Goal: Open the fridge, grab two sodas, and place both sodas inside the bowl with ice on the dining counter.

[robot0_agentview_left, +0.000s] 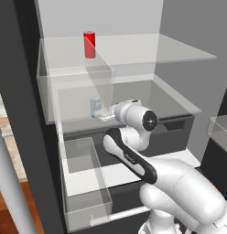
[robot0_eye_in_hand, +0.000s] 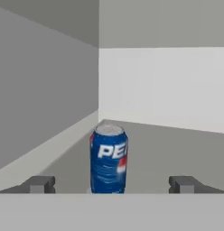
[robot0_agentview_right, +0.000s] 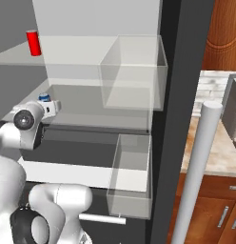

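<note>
The white arm's two-finger gripper point(robot0_eye_in_hand: 112, 184) reaches into the open dark grey fridge point(robot0_agentview_left: 24, 91), jaws spread wide and holding nothing. The blue cylindrical soda can point(robot0_eye_in_hand: 108, 159) stands upright on the middle clear shelf point(robot0_agentview_left: 175, 98), just ahead, between the dark fingertips point(robot0_eye_in_hand: 40, 184). Up on the top clear shelf point(robot0_agentview_left: 188, 52) stands the red soda can point(robot0_agentview_left: 89, 44), upright near the front edge.
</note>
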{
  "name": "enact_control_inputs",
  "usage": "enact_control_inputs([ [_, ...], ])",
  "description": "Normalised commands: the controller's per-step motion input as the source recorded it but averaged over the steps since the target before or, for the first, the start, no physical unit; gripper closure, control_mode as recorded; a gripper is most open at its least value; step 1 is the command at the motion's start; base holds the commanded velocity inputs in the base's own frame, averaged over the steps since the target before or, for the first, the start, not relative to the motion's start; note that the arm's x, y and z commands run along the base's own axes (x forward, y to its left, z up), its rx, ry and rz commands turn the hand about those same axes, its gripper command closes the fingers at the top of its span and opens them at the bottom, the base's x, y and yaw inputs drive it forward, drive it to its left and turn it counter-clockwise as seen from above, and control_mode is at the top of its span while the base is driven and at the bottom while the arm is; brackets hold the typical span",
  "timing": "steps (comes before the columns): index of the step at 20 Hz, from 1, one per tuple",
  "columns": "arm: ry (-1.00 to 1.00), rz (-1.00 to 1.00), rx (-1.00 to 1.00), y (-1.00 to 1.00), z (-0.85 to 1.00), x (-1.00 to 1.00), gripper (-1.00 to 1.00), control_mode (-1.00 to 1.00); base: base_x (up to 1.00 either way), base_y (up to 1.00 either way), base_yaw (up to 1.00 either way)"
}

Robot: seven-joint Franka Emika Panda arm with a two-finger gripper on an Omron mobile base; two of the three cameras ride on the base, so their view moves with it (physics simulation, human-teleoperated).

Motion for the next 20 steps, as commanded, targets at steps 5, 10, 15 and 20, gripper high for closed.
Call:
enact_control_inputs([
  [5, 0.00, 0.00, 0.00, 0.23, -0.08, 0.37, -1.00, -1.00, 0.00, 0.00, 0.00],
  [10, 0.01, 0.00, 0.00, 0.17, -0.10, 0.35, -1.00, -1.00, 0.00, 0.00, 0.00],
  [15, 0.00, 0.00, 0.00, 0.12, -0.09, 0.33, -1.00, -1.00, 0.00, 0.00, 0.00],
  [20, 0.00, 0.00, 0.00, 0.02, -0.05, 0.25, -1.00, -1.00, 0.00, 0.00, 0.00],
])
